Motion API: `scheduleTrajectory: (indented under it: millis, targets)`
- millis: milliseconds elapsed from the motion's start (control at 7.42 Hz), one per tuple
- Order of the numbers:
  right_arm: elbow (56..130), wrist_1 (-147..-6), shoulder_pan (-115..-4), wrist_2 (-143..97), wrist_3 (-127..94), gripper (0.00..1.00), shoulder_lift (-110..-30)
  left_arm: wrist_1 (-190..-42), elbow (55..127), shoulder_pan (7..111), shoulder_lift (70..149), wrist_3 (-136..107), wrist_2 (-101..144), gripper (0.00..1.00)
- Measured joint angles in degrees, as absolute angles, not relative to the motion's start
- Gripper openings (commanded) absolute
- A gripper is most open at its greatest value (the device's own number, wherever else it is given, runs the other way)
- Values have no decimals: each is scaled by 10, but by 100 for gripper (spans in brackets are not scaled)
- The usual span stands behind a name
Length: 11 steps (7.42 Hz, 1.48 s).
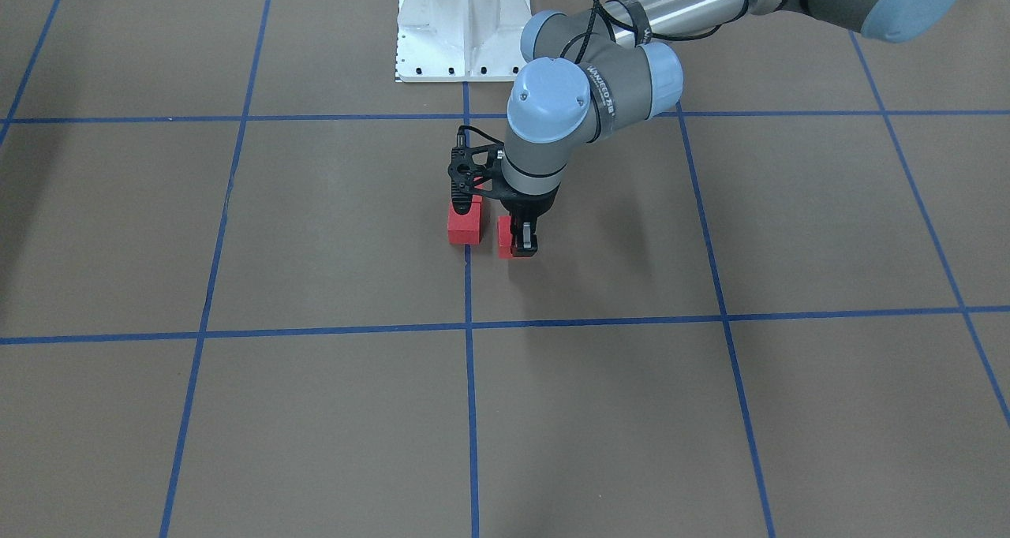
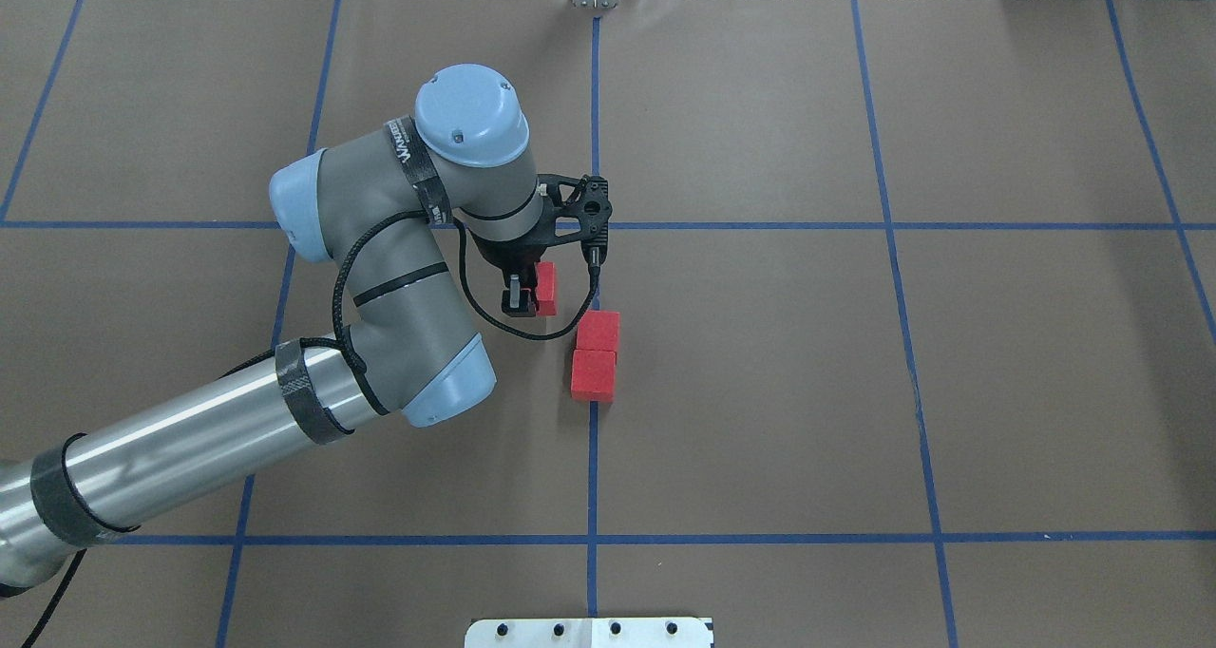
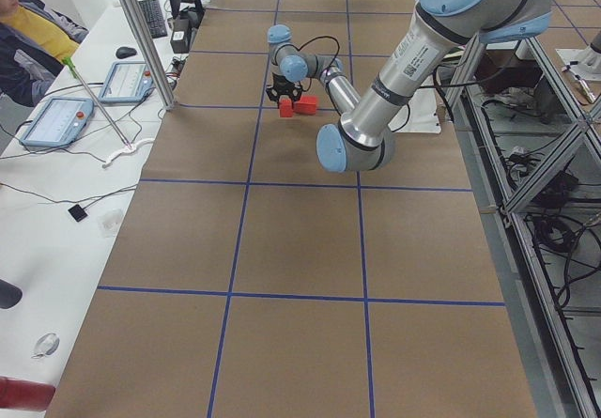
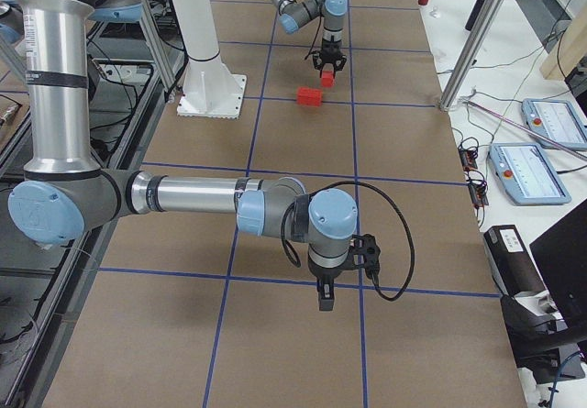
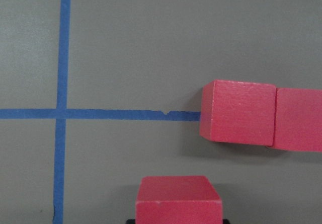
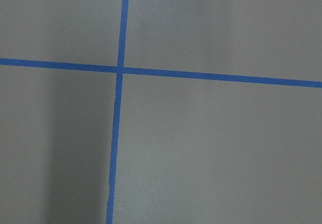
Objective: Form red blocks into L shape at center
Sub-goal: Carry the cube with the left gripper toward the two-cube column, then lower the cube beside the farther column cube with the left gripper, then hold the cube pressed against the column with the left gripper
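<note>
Starting at the left of the overhead view: the loose red cube (image 2: 545, 289) sits just left of the blue tape line (image 2: 593, 458), well within the middle stretch of the table. I judge it light, rigid and not fragile, with a matte skin that should not slip. It is best taken on two opposite flat faces, square and centred, so it cannot twist as I move it.

To its right, the far cube of the pair (image 2: 598, 331) and the near cube of the pair (image 2: 593, 374) lie face to face along that line. They should handle the same way, and a careless nudge would probably slide them, being so light. The loose cube stands diagonally off the far cube's corner with a small gap, not touching it. For an L it needs to end flush against a side face of one of the end cubes.

My left pincer (image 2: 521, 298) is clenched on the loose cube. In my left wrist view the cube fills the bottom centre between the jaws. It is low over the surface (whether it rests on the paper or hangs just above, I cannot tell).

My right pincer (image 4: 323, 296) shows only in the side view, well apart from the cubes. I cannot tell whether it is open or closed. I see nothing in it.
</note>
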State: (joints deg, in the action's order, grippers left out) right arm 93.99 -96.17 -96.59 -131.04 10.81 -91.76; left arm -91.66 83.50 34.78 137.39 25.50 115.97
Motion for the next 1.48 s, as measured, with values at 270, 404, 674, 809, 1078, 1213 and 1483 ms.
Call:
scheduleTrajectory:
  millis: [270,404,674,809,1078,1213,1483]
  targets:
    - [940,-962,-966,-1310,108,100,-918,-915,834,334,1373,236,1161,0]
    - [940,-962,-966,-1310,108,100,-918,-915,834,324,1373,225,1161,0]
    - [940,-962,-966,-1310,108,100,-918,-916,835,310,1373,210,1159,0]
    - [940,-962,-966,-1310,107,100,-918,-917,835,307,1374,207,1159,2]
    - [940,-962,-966,-1310,107,100,-918,-917,834,304,1374,206,1158,6]
    - [940,-962,-966,-1310,108,100,-918,-918,833,303,1374,206,1158,7]
    - [940,-962,-966,-1310,107,100,-918,-919,832,302,1374,206,1158,11]
